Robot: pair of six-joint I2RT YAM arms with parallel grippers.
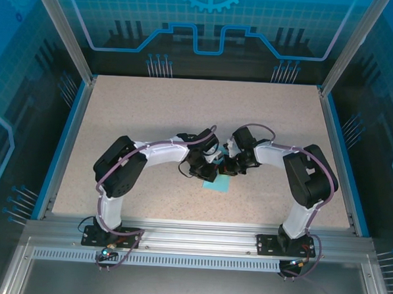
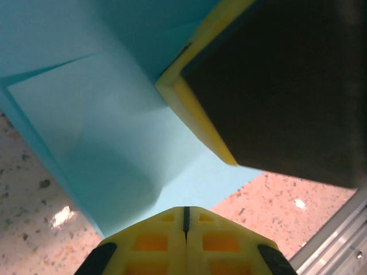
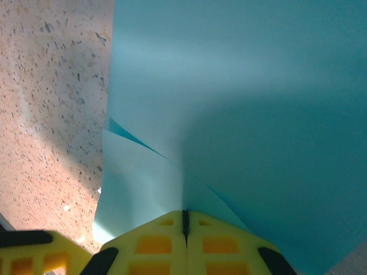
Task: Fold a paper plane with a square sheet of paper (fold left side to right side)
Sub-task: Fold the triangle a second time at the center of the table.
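The light-blue sheet of paper (image 1: 219, 185) lies at the table's middle, mostly covered by both grippers. Up close it is folded into overlapping layers with diagonal creases (image 2: 103, 126). My left gripper (image 1: 213, 172) is shut, and its yellow tips (image 2: 185, 209) rest at the paper's near edge. My right gripper (image 1: 228, 168) is shut too. Its tips (image 3: 184, 213) meet a crease where a large flap of the paper (image 3: 241, 86) rises on the right. I cannot tell whether a layer is pinched. The right gripper's finger (image 2: 269, 80) presses on the paper opposite the left one.
The speckled beige tabletop (image 1: 185, 113) spreads out on all sides of the paper, inside a blue rim (image 1: 64, 147). An aluminium rail (image 1: 192, 236) runs along the near edge by the arm bases. The left gripper's finger (image 3: 26, 255) shows beside the right jaws.
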